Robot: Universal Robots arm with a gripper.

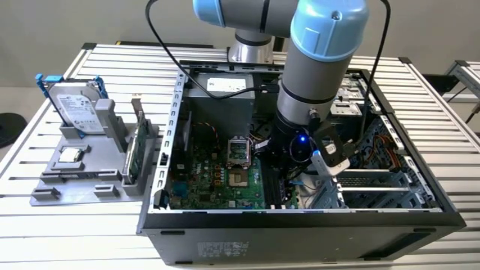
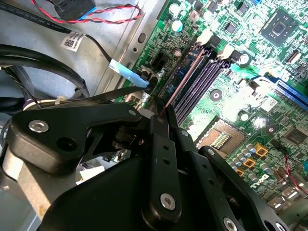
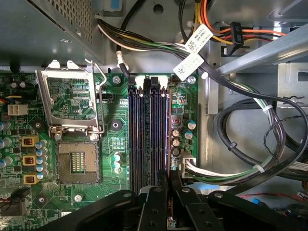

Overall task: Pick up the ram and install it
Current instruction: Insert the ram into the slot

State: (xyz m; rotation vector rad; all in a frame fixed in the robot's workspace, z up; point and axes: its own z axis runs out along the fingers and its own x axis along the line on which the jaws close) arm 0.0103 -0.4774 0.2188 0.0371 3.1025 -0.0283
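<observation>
Green motherboard point(image 3: 120, 144) with dark purple-black slots point(image 3: 149, 134); black pincer point(image 2: 161, 125); blue-framed silver drive point(image 1: 78, 109).

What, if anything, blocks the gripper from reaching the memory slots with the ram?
Probably nothing. The gripper is shut on the ram right above the memory slots, edge-on along the outermost one. The cables lie off to the side of the slots.

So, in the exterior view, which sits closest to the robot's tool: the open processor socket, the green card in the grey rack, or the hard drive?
1. Processor socket, inside the case, just left of the tool.
2. Green card, upright in the grey rack outside the case.
3. Hard drive, far left.
</observation>
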